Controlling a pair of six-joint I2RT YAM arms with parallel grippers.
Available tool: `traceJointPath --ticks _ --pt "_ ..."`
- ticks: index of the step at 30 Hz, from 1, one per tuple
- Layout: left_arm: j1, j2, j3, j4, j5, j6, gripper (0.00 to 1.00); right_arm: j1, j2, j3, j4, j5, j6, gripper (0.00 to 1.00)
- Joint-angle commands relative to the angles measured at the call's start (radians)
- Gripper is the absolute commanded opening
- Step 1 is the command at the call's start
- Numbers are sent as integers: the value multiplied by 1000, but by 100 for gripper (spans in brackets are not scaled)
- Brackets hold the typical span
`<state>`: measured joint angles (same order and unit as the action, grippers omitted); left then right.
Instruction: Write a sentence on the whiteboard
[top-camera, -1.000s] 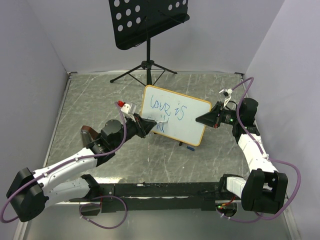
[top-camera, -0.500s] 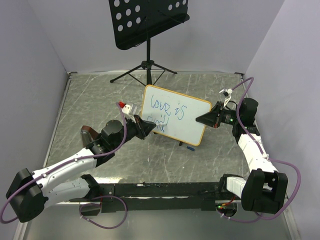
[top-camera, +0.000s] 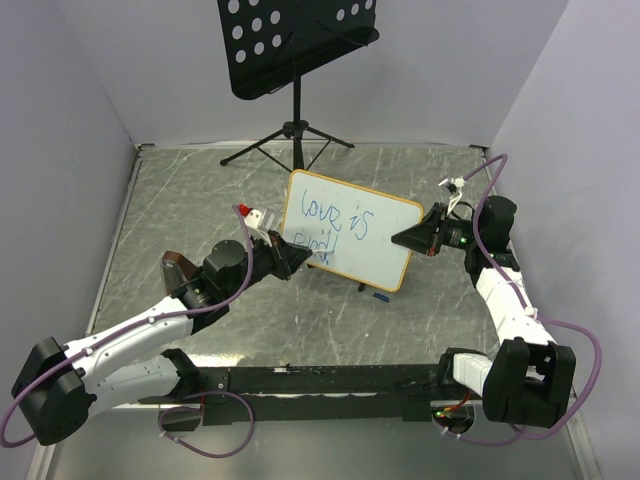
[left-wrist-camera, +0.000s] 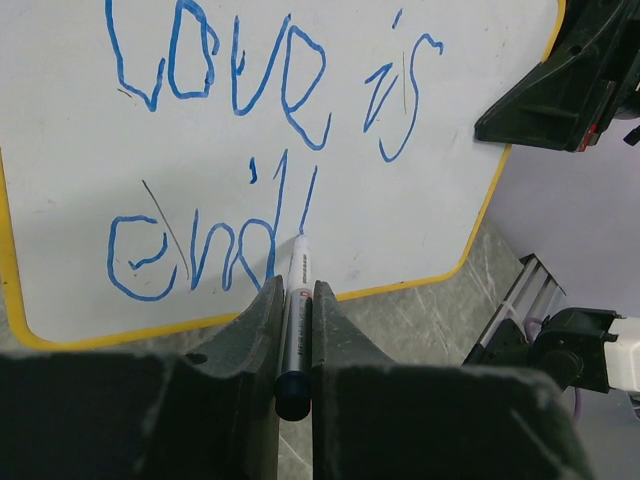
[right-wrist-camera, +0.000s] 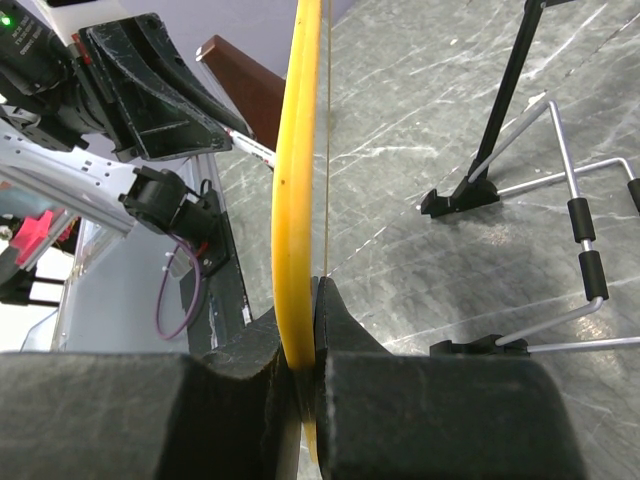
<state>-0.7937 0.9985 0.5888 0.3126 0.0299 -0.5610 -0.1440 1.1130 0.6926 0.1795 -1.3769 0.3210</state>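
The whiteboard (top-camera: 375, 250) stands tilted in the middle of the table; it also shows in the left wrist view (left-wrist-camera: 440, 180). Blue writing on it reads "love is" on top and "endl" below (left-wrist-camera: 200, 250), small in the top view (top-camera: 335, 222). My left gripper (top-camera: 292, 252) is shut on a marker (left-wrist-camera: 293, 320), whose tip touches the board at the foot of the "l" (left-wrist-camera: 300, 238). My right gripper (top-camera: 408, 238) is shut on the board's right edge, whose yellow frame (right-wrist-camera: 298, 170) runs between the jaws.
A black perforated music stand (top-camera: 295, 45) on a tripod stands at the back. A small blue object (top-camera: 379, 296) lies on the table below the board. A brown block (top-camera: 178, 268) sits by the left arm. The board's wire foot (right-wrist-camera: 580, 250) shows behind it.
The left gripper has drawn the marker downward, and an "l" stroke has been added after "end". The right gripper and board have stayed still.
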Motion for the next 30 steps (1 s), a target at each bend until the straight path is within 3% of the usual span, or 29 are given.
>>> traceJointPath --ticks 1,15,30 --pt "-2 6 -6 -20 10 -11 1 4 -38 18 78 -74 13 0" --pt "-2 26 -6 -63 47 -25 1 4 -39 16 84 -74 18 0" --pt "-2 9 22 5 74 -50 1 4 -39 18 87 -76 20 0"
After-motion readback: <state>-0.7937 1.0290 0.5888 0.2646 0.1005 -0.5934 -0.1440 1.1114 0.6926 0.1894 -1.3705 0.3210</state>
